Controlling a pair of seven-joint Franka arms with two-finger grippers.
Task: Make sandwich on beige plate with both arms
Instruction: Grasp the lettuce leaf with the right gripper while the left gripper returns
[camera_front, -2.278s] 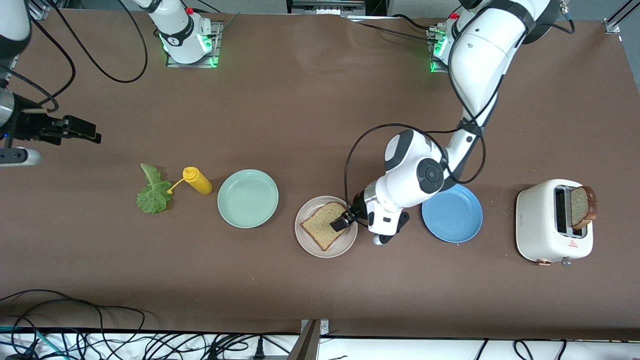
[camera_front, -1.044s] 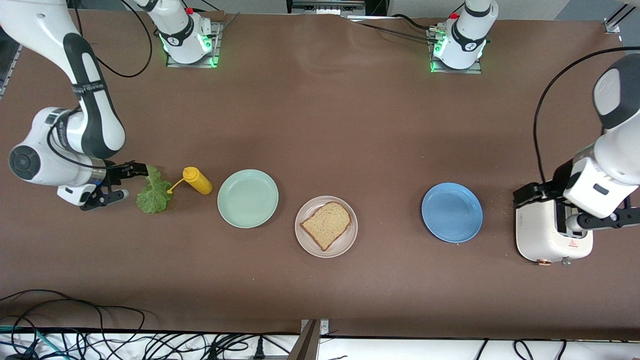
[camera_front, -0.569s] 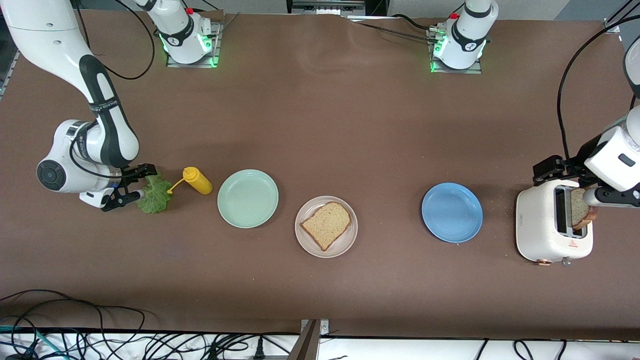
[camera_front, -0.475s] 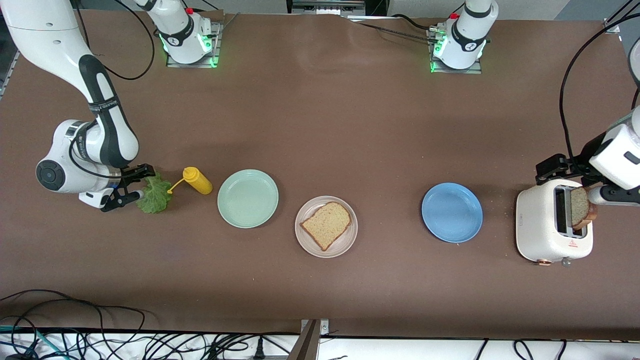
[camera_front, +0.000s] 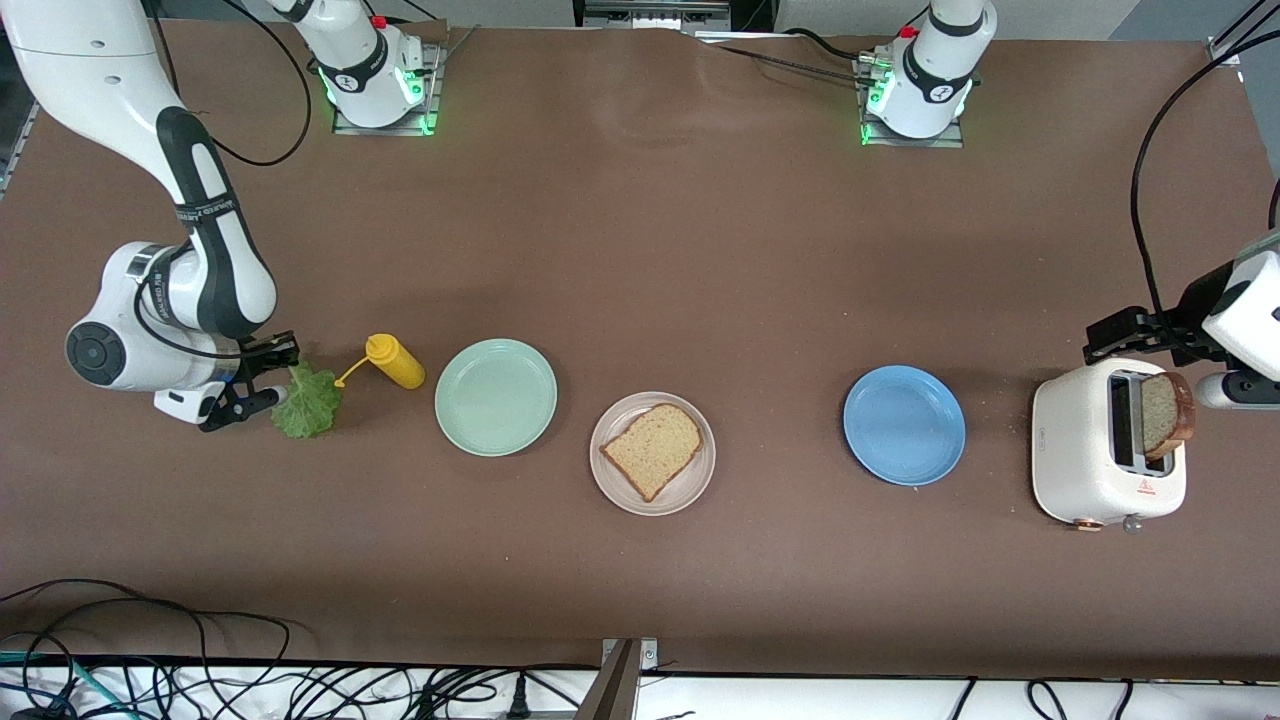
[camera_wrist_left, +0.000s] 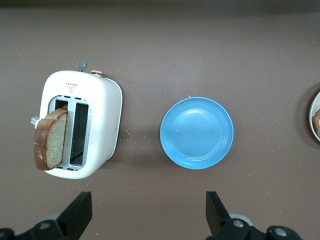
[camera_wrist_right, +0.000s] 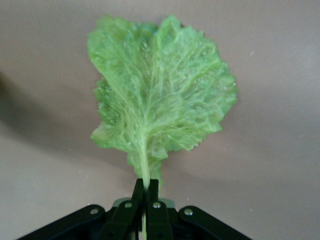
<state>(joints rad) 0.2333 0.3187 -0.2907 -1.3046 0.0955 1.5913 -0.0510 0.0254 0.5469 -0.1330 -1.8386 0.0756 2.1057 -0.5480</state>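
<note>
A bread slice (camera_front: 652, 449) is set on the beige plate (camera_front: 697, 480), which is flanked by two other plates (camera_front: 496, 397) (camera_front: 904, 425). A second slice (camera_front: 1165, 413) is lodged in the toaster (camera_front: 1085, 450) at the left arm's end.

I saw glossy white arms (camera_front: 190, 200) with black joint bands, black cables (camera_front: 1150, 190), black grippers, green-lit bases (camera_front: 375, 85).

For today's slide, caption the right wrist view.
Right tool shut on lettuce stem, leaf over the brown table.
</note>
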